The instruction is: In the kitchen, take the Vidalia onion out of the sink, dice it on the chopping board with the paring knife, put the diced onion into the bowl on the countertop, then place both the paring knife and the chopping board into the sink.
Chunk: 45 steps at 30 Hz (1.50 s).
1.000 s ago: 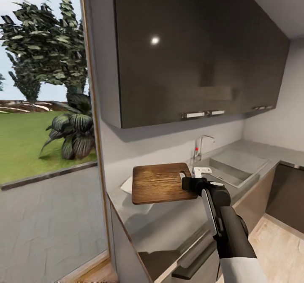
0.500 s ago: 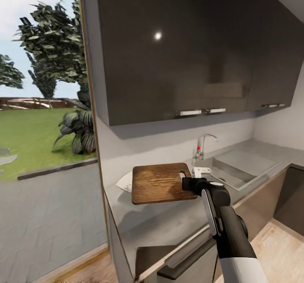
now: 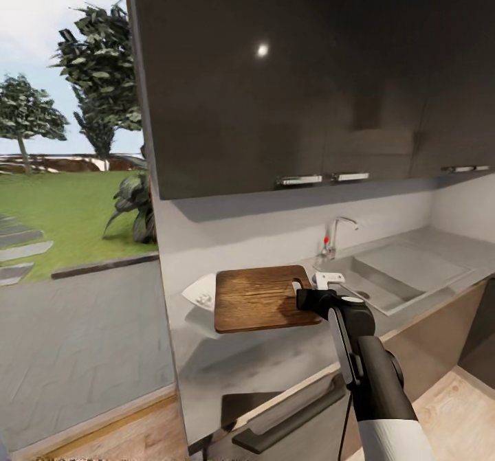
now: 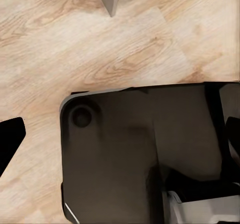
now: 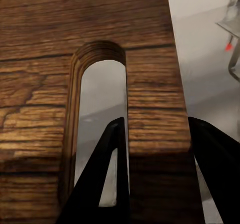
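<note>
The right gripper [image 3: 311,295] has its fingers clamped on the handle end of the chopping board [image 3: 258,298], holding it tilted above the counter [image 3: 275,361]. In the right wrist view the two dark fingers [image 5: 107,184] grip the strip of wood [image 5: 155,129] beside the board's slot. A white bowl [image 3: 201,293] sits on the counter at the board's 9 o'clock, partly hidden behind it. The sink [image 3: 402,275] lies at the board's 3 o'clock, with its tap [image 3: 335,234] behind. The left wrist view faces the wooden floor [image 4: 100,43] and the robot's dark base [image 4: 125,154]; whether the left fingers are apart or together I cannot tell.
</note>
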Tool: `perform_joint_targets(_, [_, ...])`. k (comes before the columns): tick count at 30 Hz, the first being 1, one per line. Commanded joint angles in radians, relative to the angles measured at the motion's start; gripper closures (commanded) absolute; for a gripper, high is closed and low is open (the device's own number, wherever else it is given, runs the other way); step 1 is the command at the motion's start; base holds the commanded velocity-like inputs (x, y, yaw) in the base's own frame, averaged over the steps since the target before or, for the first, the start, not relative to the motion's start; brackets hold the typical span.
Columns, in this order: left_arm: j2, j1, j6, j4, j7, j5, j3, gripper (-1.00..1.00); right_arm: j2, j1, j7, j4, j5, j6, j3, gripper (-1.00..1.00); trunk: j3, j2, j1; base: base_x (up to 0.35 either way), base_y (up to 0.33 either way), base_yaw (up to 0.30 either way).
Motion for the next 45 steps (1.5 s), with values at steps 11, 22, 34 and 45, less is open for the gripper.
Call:
perform_joint_targets(11, [0.001, 0.0, -0.002, 0.0, -0.002, 0.011, -0.003, -1.0, 0.001, 0.0, 0.01, 0.0, 0.01, 0.004, -0.001, 1.0, -0.015, -0.001, 0.0, 0.0, -0.307, 0.171])
perform_joint_targets(22, [0.0, 0.0, -0.002, 0.0, -0.002, 0.011, -0.003, -1.0, 0.001, 0.0, 0.01, 0.001, 0.01, 0.004, -0.001, 1.0, -0.03, -0.001, 0.0, 0.0, -0.307, 0.184])
perform_joint_targets(34, [-0.001, 0.0, -0.002, 0.0, -0.002, 0.011, -0.003, -1.0, 0.001, 0.0, 0.01, 0.001, 0.01, 0.004, -0.001, 1.0, -0.046, -0.001, 0.0, 0.0, -0.307, 0.192])
perform_joint_targets(45, [-0.001, 0.0, -0.002, 0.001, -0.002, 0.011, -0.003, -1.0, 0.001, 0.0, 0.01, 0.009, 0.01, 0.004, -0.001, 1.0, -0.061, -0.001, 0.0, 0.0, -0.307, 0.194])
